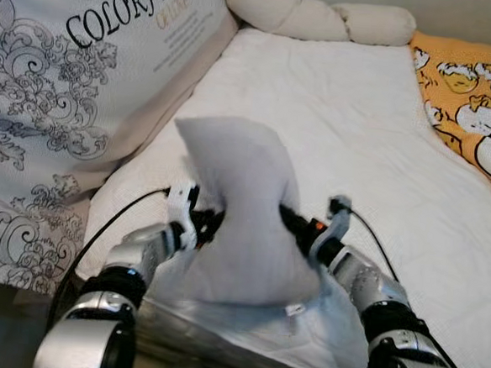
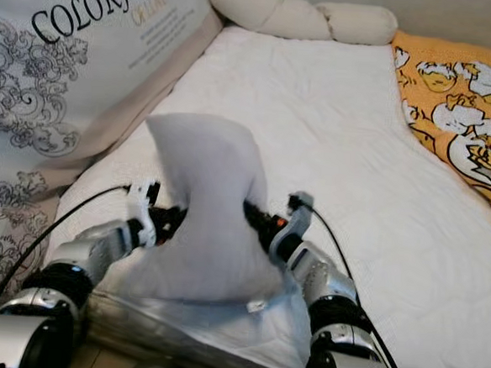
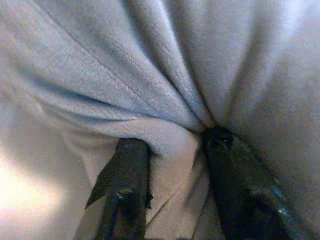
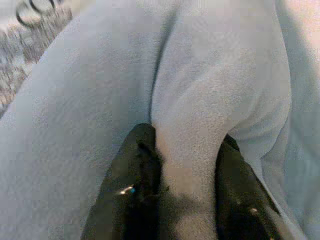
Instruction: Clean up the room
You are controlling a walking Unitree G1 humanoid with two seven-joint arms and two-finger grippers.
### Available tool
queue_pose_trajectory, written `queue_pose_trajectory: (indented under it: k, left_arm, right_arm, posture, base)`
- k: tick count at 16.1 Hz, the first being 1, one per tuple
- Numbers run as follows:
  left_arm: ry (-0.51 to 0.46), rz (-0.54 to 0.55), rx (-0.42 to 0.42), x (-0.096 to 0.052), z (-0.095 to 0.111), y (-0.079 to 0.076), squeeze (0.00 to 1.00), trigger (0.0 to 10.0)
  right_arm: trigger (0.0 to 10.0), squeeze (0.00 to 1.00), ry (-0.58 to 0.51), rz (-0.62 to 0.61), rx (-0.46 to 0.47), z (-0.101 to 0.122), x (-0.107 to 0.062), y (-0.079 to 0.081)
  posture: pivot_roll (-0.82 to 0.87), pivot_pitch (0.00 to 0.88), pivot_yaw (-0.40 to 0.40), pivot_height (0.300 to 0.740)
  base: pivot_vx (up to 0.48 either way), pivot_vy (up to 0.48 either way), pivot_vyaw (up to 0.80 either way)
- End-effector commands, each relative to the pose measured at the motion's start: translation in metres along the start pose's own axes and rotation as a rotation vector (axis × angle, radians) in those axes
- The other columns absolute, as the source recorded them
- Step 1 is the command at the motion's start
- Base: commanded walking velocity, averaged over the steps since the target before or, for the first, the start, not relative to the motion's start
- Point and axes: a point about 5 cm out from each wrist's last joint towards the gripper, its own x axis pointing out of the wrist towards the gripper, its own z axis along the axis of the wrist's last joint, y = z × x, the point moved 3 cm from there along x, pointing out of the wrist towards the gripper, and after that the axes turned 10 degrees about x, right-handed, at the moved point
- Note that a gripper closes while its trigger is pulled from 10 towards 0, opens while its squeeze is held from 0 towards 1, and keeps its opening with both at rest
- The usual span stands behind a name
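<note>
A pale grey pillow (image 1: 242, 213) stands upright over the near edge of the white bed (image 1: 342, 123), pinched at its waist from both sides. My left gripper (image 1: 207, 222) is shut on the pillow's left side; in the left wrist view its black fingers (image 3: 127, 192) squeeze a fold of the grey fabric (image 3: 165, 75). My right gripper (image 1: 292, 221) is shut on the pillow's right side, and the right wrist view has its fingers (image 4: 137, 185) clamped around a ridge of the cloth (image 4: 200, 100).
A large patterned cushion with lettering (image 1: 58, 87) leans along the bed's left side. A cream bolster (image 1: 325, 17) lies at the head. An orange printed blanket (image 1: 475, 99) covers the right side. The white mattress beyond the pillow is open.
</note>
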Motion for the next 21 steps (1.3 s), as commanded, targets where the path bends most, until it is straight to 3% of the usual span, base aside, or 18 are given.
queue_pose_trajectory:
  k: [1, 3, 6, 8, 9, 12, 13, 15, 17, 18, 19, 21]
  left_arm:
    - [-0.110, -0.109, 0.030, 0.015, 0.031, -0.022, 0.00, 0.0]
    - [-0.245, -0.087, 0.120, 0.013, 0.069, -0.023, 0.00, 0.0]
    - [-0.306, 0.015, 0.183, 0.003, 0.088, -0.012, 0.00, 0.0]
    - [-0.302, 0.027, 0.266, -0.002, 0.092, -0.011, 0.00, 0.0]
    - [-0.281, -0.007, 0.337, -0.001, 0.090, -0.019, 0.00, 0.0]
    - [-0.265, -0.025, 0.397, 0.001, 0.087, -0.028, 0.00, 0.0]
    - [-0.240, -0.025, 0.404, 0.003, 0.079, -0.033, 0.00, 0.0]
    - [-0.129, 0.040, 0.445, 0.006, 0.054, -0.030, 0.00, 0.0]
    - [-0.134, 0.122, 0.381, 0.002, 0.048, -0.020, 0.00, 0.0]
    - [-0.145, 0.157, 0.365, -0.001, 0.049, -0.015, 0.00, 2.9]
    - [-0.151, 0.183, 0.359, -0.004, 0.051, -0.010, 0.00, 10.0]
    - [-0.152, 0.257, 0.347, -0.014, 0.056, 0.011, 0.00, 10.0]
  right_arm:
    - [0.0, 0.00, -0.030, 0.084, -0.008, 0.008, 0.010, 0.023]
    - [0.0, 0.00, -0.171, 0.091, -0.063, 0.036, 0.003, 0.035]
    - [0.0, 0.00, -0.206, 0.058, -0.163, 0.037, -0.005, 0.039]
    - [0.0, 0.00, -0.225, 0.031, -0.206, 0.028, -0.010, 0.040]
    - [0.0, 0.00, -0.235, 0.029, -0.205, 0.023, -0.011, 0.042]
    - [0.0, 0.00, -0.258, 0.034, -0.229, 0.023, -0.011, 0.050]
    - [10.0, 0.00, -0.256, 0.013, -0.267, 0.024, -0.009, 0.051]
    - [10.0, 0.00, -0.240, -0.022, -0.289, 0.022, -0.008, 0.048]
    - [10.0, 0.00, -0.198, -0.097, -0.301, 0.015, -0.009, 0.033]
    - [10.0, 0.00, -0.174, -0.128, -0.323, 0.012, -0.010, 0.027]
    - [10.0, 0.00, -0.139, -0.144, -0.331, 0.007, -0.011, 0.021]
    - [10.0, 0.00, 0.045, -0.235, -0.378, -0.014, -0.021, -0.009]
  posture:
    - [0.13, 0.000, 0.067, 0.740]
    - [0.12, 0.000, 0.060, 0.740]
    - [0.13, 0.000, 0.058, 0.740]
    - [0.13, 0.000, 0.065, 0.740]
    - [0.13, 0.000, 0.074, 0.740]
    - [0.13, 0.000, 0.081, 0.740]
    - [0.12, 0.000, 0.081, 0.740]
    - [0.13, 0.000, 0.065, 0.740]
    - [0.13, 0.000, 0.059, 0.740]
    - [0.13, 0.000, 0.052, 0.740]
    - [0.14, 0.000, 0.047, 0.740]
    - [0.14, 0.000, 0.042, 0.740]
  base:
    - [0.000, 0.000, 0.00]
    - [0.000, 0.000, 0.00]
    - [0.000, 0.000, 0.00]
    - [0.000, 0.000, 0.00]
    - [0.000, 0.000, 0.00]
    - [0.000, 0.000, 0.00]
    - [0.000, 0.000, 0.00]
    - [0.000, 0.000, 0.00]
    - [0.000, 0.000, 0.00]
    - [0.000, 0.000, 0.00]
    - [0.000, 0.000, 0.00]
    - [0.000, 0.000, 0.00]
